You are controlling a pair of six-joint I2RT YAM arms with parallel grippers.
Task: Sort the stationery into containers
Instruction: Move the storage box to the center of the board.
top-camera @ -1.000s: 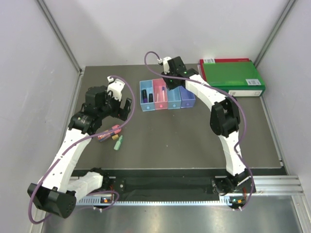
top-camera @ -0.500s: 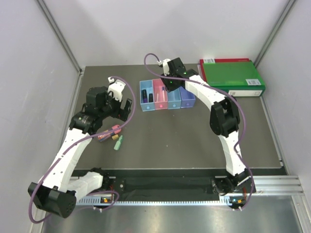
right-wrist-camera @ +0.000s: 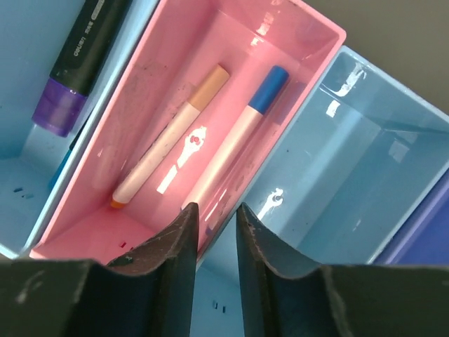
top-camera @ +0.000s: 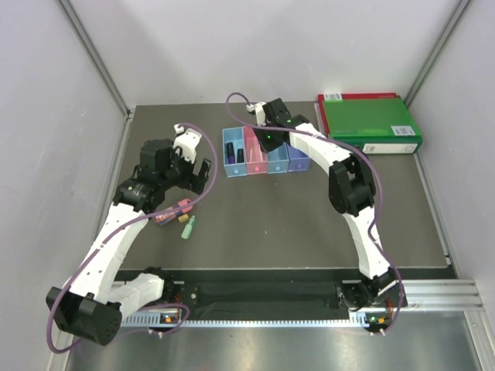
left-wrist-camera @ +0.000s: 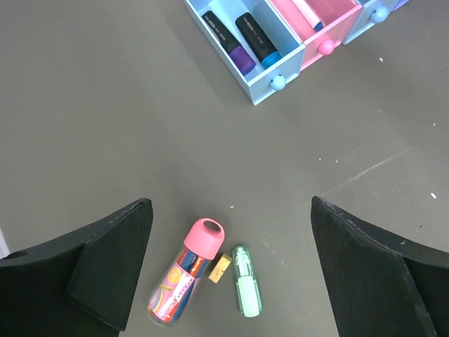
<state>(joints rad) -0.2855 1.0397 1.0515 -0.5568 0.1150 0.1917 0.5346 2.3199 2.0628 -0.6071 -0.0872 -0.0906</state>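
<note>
The dark grey table carries a large green binder at its far right corner. The left gripper hangs over the left part of the table, its jaws spread wide and holding nothing. The right gripper hovers close above the row of containers, its jaws only a narrow slit apart with nothing between them.

The slit lines up with the wall between the pink box and the light-blue box beside it. The end light-blue box holds a purple-ended black marker and a blue-ended black marker, side by side. Two thin white pens lie in the pink box, one blue-capped and one tan-tipped.

On the bare table below the left gripper, well apart from the boxes, lie a pink-capped clear tube of coloured sticks and a green highlighter. A small yellow piece sits between them.
</note>
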